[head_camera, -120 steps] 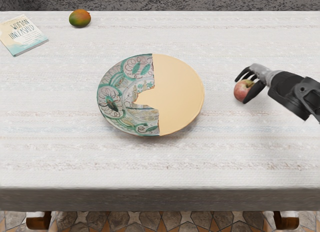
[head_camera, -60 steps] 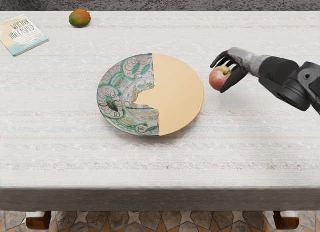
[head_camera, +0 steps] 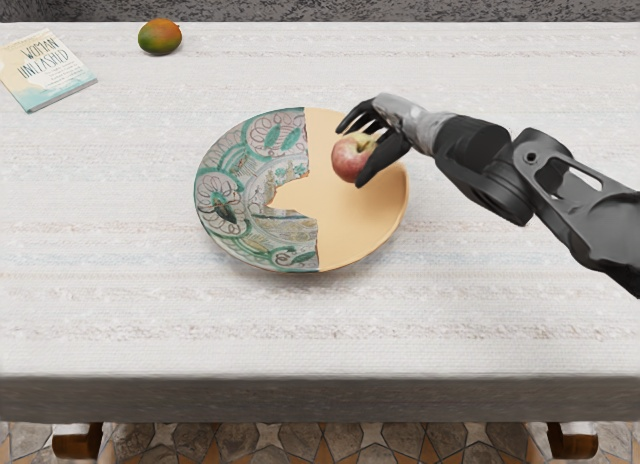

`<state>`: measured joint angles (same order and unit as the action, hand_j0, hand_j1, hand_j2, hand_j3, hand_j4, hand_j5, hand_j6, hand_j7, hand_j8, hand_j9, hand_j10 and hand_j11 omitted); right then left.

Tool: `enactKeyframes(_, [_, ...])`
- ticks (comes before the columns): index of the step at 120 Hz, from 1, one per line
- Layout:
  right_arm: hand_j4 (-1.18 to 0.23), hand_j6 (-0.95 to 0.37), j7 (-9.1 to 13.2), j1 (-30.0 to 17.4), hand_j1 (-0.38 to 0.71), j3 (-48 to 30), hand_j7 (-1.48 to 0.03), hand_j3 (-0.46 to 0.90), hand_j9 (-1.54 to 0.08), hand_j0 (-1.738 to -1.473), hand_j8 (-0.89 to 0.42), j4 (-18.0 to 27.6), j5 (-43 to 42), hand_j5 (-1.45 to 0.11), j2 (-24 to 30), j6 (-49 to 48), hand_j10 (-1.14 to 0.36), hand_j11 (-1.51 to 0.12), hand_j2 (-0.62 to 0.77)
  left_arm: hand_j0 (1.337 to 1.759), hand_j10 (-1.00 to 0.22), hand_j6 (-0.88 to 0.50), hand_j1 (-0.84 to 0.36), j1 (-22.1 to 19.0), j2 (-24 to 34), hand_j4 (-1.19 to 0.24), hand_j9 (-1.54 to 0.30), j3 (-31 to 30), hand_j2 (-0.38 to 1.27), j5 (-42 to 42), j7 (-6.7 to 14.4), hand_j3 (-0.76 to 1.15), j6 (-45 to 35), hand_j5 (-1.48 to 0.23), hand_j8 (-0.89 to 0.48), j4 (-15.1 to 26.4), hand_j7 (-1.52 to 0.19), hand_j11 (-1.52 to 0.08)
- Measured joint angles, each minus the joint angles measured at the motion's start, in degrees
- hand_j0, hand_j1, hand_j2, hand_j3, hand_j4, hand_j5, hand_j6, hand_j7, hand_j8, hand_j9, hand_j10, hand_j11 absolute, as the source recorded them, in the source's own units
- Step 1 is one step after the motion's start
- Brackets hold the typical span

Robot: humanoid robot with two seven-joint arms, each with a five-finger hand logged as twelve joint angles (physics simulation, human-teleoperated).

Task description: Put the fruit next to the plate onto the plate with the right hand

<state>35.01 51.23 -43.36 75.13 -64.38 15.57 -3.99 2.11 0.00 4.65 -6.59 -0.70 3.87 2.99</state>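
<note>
The apple (head_camera: 347,159) is clasped by the right hand (head_camera: 388,126) over the far right part of the plate (head_camera: 350,219), which is set mid-tabletop (head_camera: 480,284); whether it is resting there yet cannot be told. It is judged light, firm and smooth-skinned, so slipping is possible. A wrap around its widest part is best suited.
</note>
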Motion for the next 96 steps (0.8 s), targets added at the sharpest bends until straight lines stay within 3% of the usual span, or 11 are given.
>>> enactKeyframes(33, [-0.52, -0.43, 0.00, -2.58, 0.27, 0.47, -0.72, 0.00, -0.72, -1.658, -0.36, -1.13, -0.12, -0.75, -3.82, 0.87, -0.51, -0.73, 0.49, 1.658, -0.01, -0.01, 0.34, 0.00, 0.00, -0.01, -0.01, 0.00, 0.00, 0.00, 0.00, 0.00, 0.01, -0.01, -0.01, 0.00, -0.01, -0.01])
enactKeyframes(46, [-0.38, -0.33, 0.00, -2.83, 0.10, 0.20, -0.51, 0.00, -0.51, -1.658, -0.28, -1.17, -0.22, -0.53, -4.00, 0.98, -0.37, -0.52, 0.28, 1.658, -0.01, -0.01, 0.34, 0.00, 0.00, -0.01, -0.01, 0.01, 0.00, 0.00, 0.00, 0.00, 0.01, -0.01, -0.01, 0.00, -0.01, -0.01])
enactKeyframes(64, [-0.18, -0.16, 0.00, -2.62, -0.13, -0.76, -0.25, 0.00, -0.25, -1.658, -0.14, -0.81, 2.00, -0.26, -1.96, 0.04, -0.18, -0.25, 0.13, 1.658, -0.01, -0.01, 0.34, 0.00, 0.00, -0.01, -0.01, 0.01, 0.00, 0.00, 0.00, 0.00, 0.01, -0.01, -0.01, 0.00, -0.01, -0.01])
enactKeyframes(96, [-0.05, -0.04, 0.00, -2.03, -0.29, -14.04, -0.07, 0.00, -0.07, -1.658, -0.04, -0.91, 18.96, -0.07, 10.72, -17.43, -0.05, -0.07, 0.04, 1.658, -0.01, -0.01, 0.34, -0.52, 0.00, -0.01, -0.01, -0.07, 0.00, 0.00, 0.00, 0.00, 0.13, -0.01, -0.01, 1.13, -0.01, -0.01])
